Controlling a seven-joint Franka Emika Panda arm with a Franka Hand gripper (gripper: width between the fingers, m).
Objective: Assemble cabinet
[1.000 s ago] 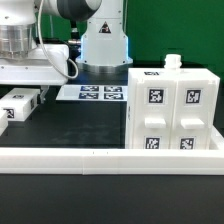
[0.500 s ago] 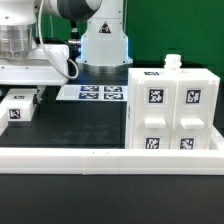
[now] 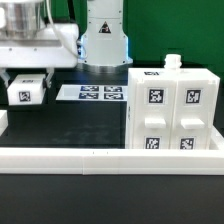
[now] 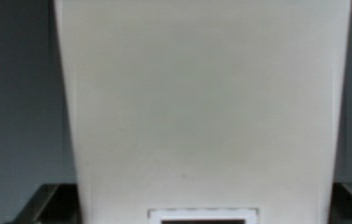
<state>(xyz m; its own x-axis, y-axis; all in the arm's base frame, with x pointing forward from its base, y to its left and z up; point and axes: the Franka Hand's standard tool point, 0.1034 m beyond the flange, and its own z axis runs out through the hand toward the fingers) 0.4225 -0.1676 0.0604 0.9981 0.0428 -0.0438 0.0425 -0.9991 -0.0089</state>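
At the exterior view's far left the gripper [image 3: 27, 88] has its jaws pinching a small white drawer block [image 3: 26, 95], tag facing the camera; whether the block touches the table [image 3: 80, 125] cannot be told. In the wrist view its plain white face fills nearly everything. The cabinet [image 3: 172, 112] stands well apart at the right, two fronts showing, with two tags each. Bare black tabletop lies between them, with the marker board [image 3: 95, 93] flat farther back, near the block. A long white border rail [image 3: 100, 157] crosses the near edge, and the arm's white base [image 3: 105, 40] rises behind the board
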